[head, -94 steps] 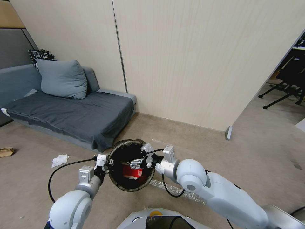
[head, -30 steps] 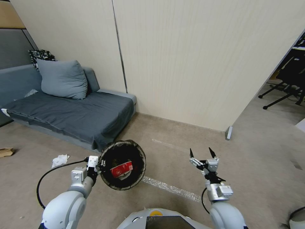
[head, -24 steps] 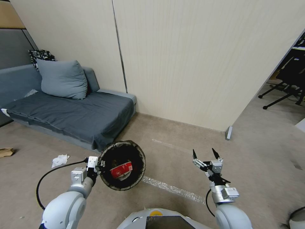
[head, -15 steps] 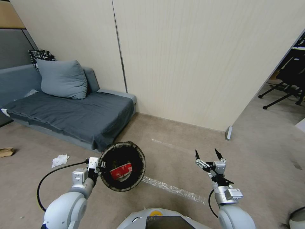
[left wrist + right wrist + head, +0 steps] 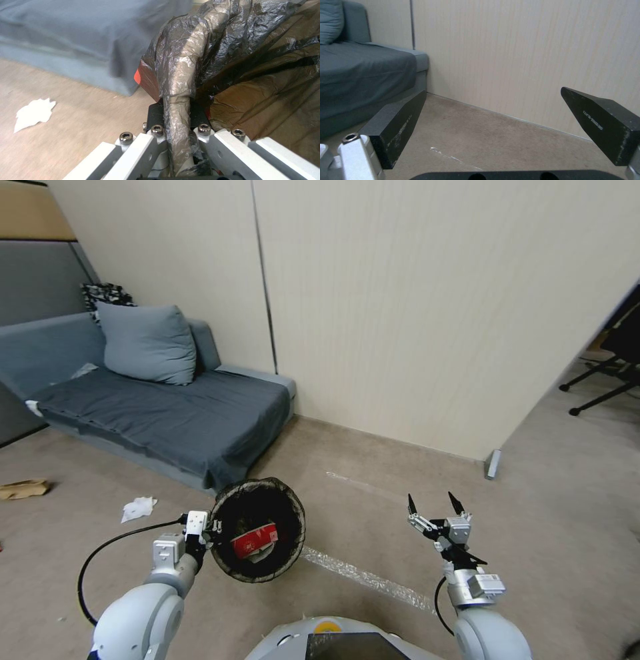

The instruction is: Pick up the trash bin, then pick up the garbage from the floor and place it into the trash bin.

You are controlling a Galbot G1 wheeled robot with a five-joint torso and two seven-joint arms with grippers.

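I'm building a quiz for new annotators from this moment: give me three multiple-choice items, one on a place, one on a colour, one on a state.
1. Where does the crumpled white tissue lie?
A. on the sofa
B. on the floor in front of the sofa
C. inside the trash bin

2. What colour is the box inside the trash bin?
A. red
B. blue
C. green

3. How is the right gripper?
A. shut on a bottle
B. shut on the bin's rim
C. open and empty

Answers: 1 B, it sits on carpet beside the sofa's edge. 2 A, red shows against the black liner. 3 C, its fingers stand apart with nothing between.
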